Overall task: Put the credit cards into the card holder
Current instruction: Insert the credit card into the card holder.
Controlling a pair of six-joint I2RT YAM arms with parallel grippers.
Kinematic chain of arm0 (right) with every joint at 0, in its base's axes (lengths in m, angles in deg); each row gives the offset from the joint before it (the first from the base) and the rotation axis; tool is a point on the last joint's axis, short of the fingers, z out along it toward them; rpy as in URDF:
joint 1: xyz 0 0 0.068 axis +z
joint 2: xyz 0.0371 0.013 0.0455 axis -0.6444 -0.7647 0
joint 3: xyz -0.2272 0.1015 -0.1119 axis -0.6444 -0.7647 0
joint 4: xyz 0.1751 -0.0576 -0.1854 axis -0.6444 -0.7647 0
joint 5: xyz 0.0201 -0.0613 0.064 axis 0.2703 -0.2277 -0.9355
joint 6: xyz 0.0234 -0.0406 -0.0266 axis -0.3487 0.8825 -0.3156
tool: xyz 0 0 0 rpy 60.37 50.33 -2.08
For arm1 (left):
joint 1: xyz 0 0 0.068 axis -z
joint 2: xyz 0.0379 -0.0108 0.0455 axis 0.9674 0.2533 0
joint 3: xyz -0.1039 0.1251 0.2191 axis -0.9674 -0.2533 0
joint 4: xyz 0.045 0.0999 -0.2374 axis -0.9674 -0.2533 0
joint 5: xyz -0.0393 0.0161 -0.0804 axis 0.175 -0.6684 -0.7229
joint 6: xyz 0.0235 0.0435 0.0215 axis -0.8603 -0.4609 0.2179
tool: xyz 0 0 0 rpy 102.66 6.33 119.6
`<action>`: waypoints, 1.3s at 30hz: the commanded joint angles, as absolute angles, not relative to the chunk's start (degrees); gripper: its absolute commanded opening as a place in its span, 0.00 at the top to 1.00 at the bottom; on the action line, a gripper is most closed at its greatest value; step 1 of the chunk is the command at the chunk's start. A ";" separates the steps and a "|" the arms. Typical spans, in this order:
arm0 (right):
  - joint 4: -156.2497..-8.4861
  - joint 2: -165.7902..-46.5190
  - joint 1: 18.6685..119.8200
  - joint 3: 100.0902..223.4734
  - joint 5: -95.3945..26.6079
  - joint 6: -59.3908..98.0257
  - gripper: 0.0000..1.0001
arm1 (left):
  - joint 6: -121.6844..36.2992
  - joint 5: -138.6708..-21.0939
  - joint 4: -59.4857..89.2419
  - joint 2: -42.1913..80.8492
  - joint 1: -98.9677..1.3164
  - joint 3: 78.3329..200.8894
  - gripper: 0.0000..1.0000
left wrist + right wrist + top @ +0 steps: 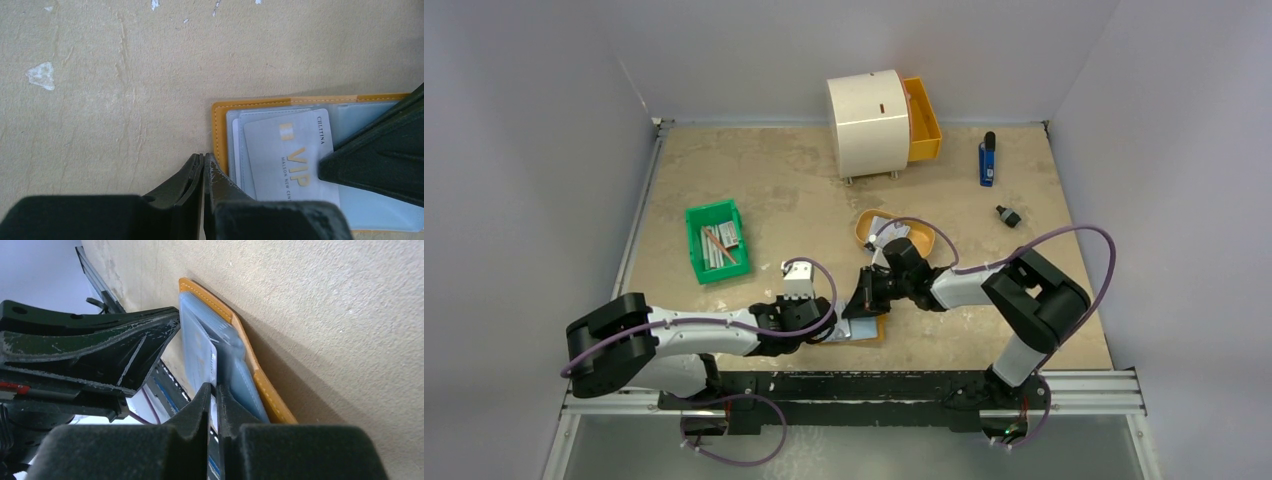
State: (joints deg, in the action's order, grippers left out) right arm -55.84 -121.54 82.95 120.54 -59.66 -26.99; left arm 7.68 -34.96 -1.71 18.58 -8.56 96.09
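Two end effectors: both low at the card holder (pixel 220 131), at the near middle of the bench (pixel 754 180).
Right end effector (pixel 214 390): fingers pinched together on the thin edge of a pale VIP card (pixel 285 155).
Left end effector (pixel 203 159): fingers pressed together with nothing between them, tips at the card holder's left edge, one finger over its near corner.
VIP card: slanted across the clear sleeves of the card holder; whether slipped into a sleeve, cannot tell.
Card holder: tan with a stitched rim, lying open and flat on the bench between the two end effectors, more pale card edges showing under the VIP card.
Other credit cards (pixel 882 226): in a tan bowl (pixel 922 240) just behind the right end effector.
Green bin (pixel 716 240): to the left, well apart, holding grey bars and sticks.
White drum (pixel 869 125): at the far edge, a yellow tray (pixel 922 122) touching its right side.
Blue item (pixel 987 160): far right, a small black piece (pixel 1008 216) near it.
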 commanded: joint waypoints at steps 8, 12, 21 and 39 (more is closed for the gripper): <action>-60.05 -115.93 83.77 120.78 -58.49 -26.50 0.67 | 8.86 -37.81 0.48 16.96 -8.62 94.58 0.96; -60.36 -116.32 83.82 121.22 -59.40 -26.47 0.66 | 8.84 -38.60 1.61 16.66 -8.62 94.34 0.96; -62.28 -120.28 85.84 124.27 -59.99 -26.66 0.66 | 8.36 -40.16 4.50 14.65 -8.62 93.51 0.97; -88.30 -110.38 86.44 134.85 -45.21 -14.51 0.13 | 8.59 -35.56 -0.08 8.86 -8.60 92.69 0.93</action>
State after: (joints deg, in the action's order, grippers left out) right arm -78.90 -113.93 86.25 130.09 -51.02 -20.17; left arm 7.92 -38.26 0.90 12.24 -8.56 92.81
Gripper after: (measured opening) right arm 0.832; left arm 0.043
